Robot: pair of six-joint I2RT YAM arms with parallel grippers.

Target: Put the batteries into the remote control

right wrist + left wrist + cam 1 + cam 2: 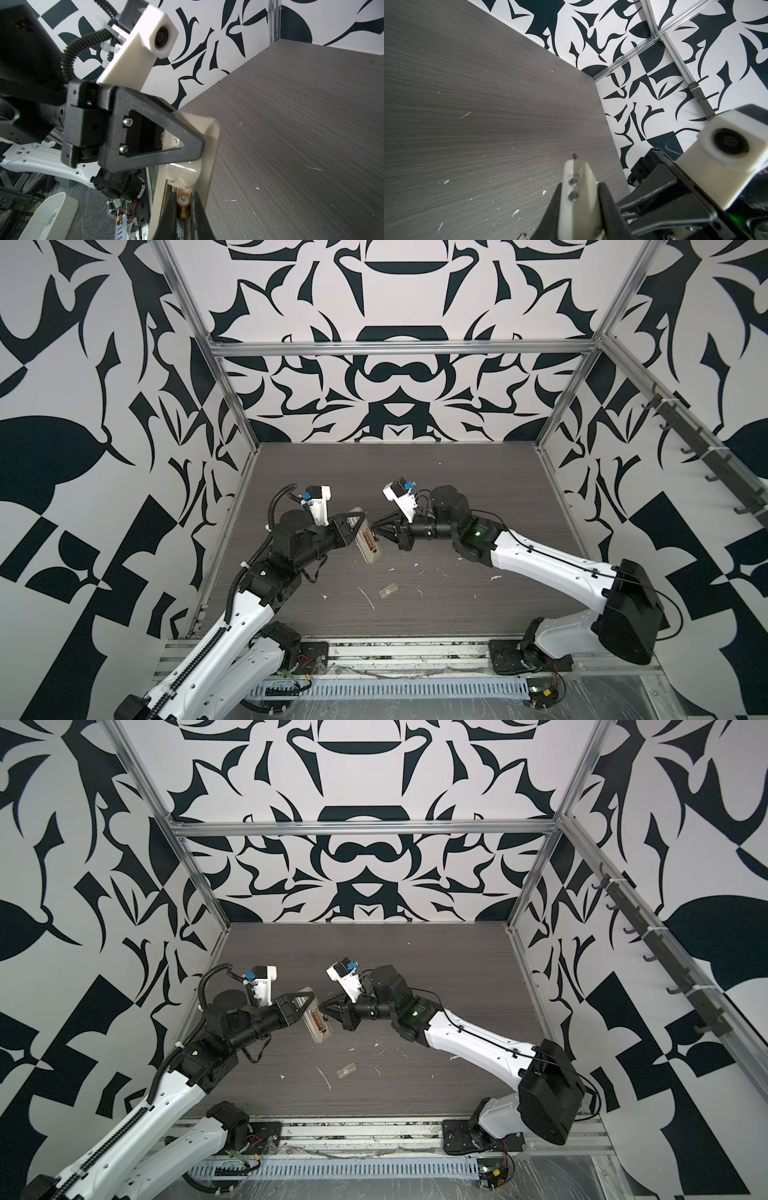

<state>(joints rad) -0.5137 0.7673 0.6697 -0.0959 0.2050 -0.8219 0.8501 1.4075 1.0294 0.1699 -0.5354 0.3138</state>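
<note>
The white remote control [365, 540] [318, 1025] is held above the table with its open battery recess facing the right arm. My left gripper [354, 526] [580, 185] is shut on it near one end, and its black finger [166, 145] crosses the remote's back [209, 145]. My right gripper [376, 533] [183, 197] is shut on a battery [184, 213], whose brownish tip sits inside the recess by a spring. In both top views something brownish shows in the recess. I cannot tell whether another battery lies there.
A small translucent cover piece [388, 590] [347, 1070] lies on the grey table [457, 497] nearer the front. White scraps [368, 598] are scattered around it. Patterned walls with metal posts close in the table's left, right and back edges.
</note>
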